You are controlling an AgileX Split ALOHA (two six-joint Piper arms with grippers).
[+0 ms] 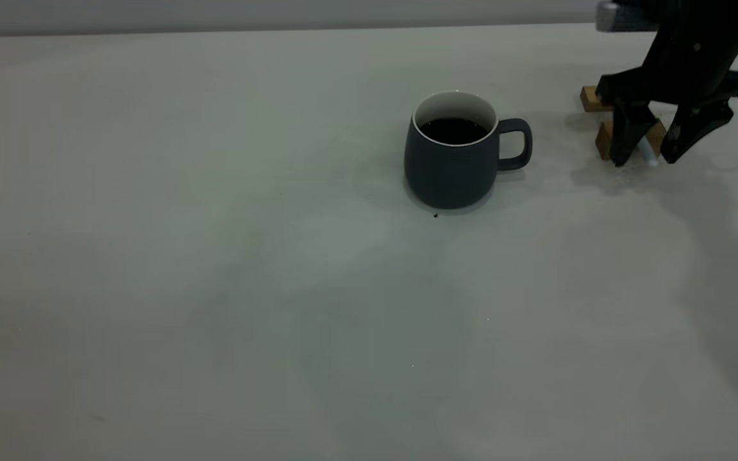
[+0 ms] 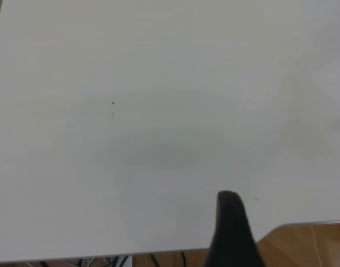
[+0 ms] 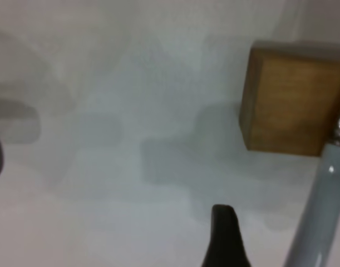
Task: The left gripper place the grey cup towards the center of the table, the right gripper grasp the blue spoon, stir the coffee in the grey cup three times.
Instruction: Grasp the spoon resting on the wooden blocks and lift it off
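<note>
grey cup [image 1: 451, 163] sitting mid-table [image 1: 215, 256] holding coffee [image 1: 453, 130], right gripper [image 1: 645, 158] hovering far right, jaws apart straddling blue spoon [image 1: 648, 153], spoon mostly hidden behind fingers, resting on wooden blocks [image 1: 603, 139], left gripper [image 2: 232, 233] only one finger showing, jaw state unclear

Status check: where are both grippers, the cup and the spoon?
Right gripper open, straddling blue spoon on wooden blocks. Grey cup with coffee stands mid-table, untouched. Left gripper parked at table edge. Nothing blocking.

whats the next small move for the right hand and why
Probably close the right hand on the blue spoon: its open fingers straddle the pale handle resting on the wooden blocks, and the grey cup already stands mid-table.
</note>
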